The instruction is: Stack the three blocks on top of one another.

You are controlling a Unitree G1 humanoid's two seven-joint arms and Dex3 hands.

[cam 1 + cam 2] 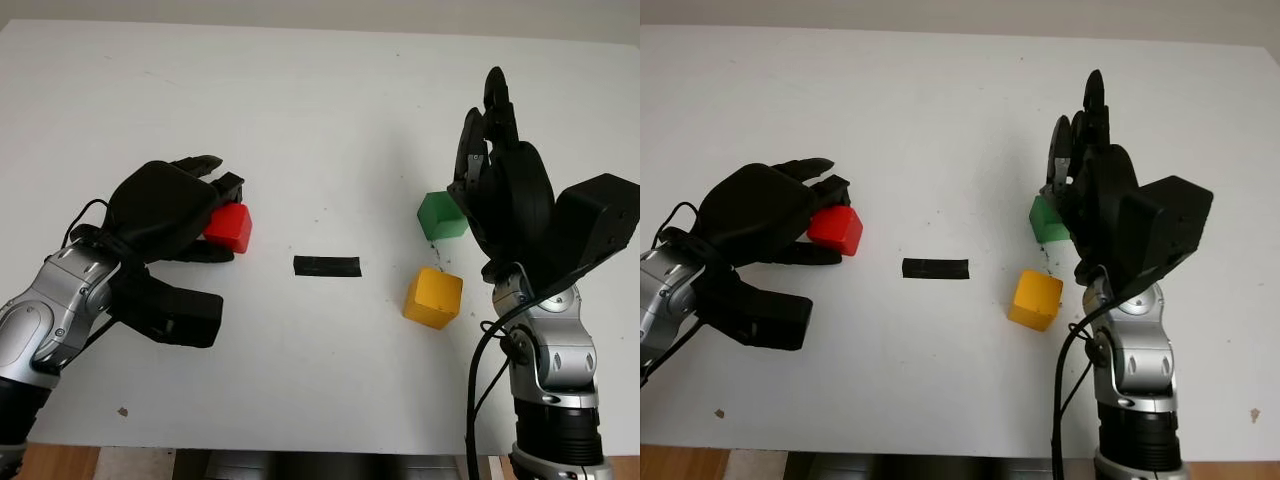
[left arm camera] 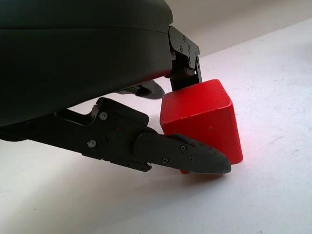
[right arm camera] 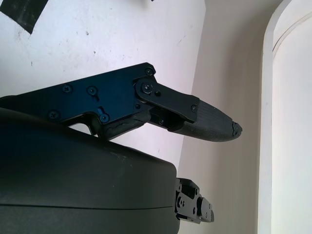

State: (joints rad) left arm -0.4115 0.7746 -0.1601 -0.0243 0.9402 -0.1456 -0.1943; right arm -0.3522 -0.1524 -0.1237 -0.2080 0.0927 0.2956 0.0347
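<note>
A red block [image 1: 230, 228] sits on the white table [image 1: 300, 120] at the left. My left hand [image 1: 228, 213] is shut on it, with fingers over its far top edge and the thumb [image 2: 195, 155] against its near lower side. A green block [image 1: 440, 215] and a yellow block [image 1: 433, 297] stand apart on the right, the yellow one nearer to me. My right hand [image 1: 482, 118] is open and raised just right of the green block, fingers pointing up and away, holding nothing.
A short strip of black tape [image 1: 327, 267] lies flat at the table's middle, between the red block and the yellow one. The table's front edge [image 1: 300, 450] runs close below both arms.
</note>
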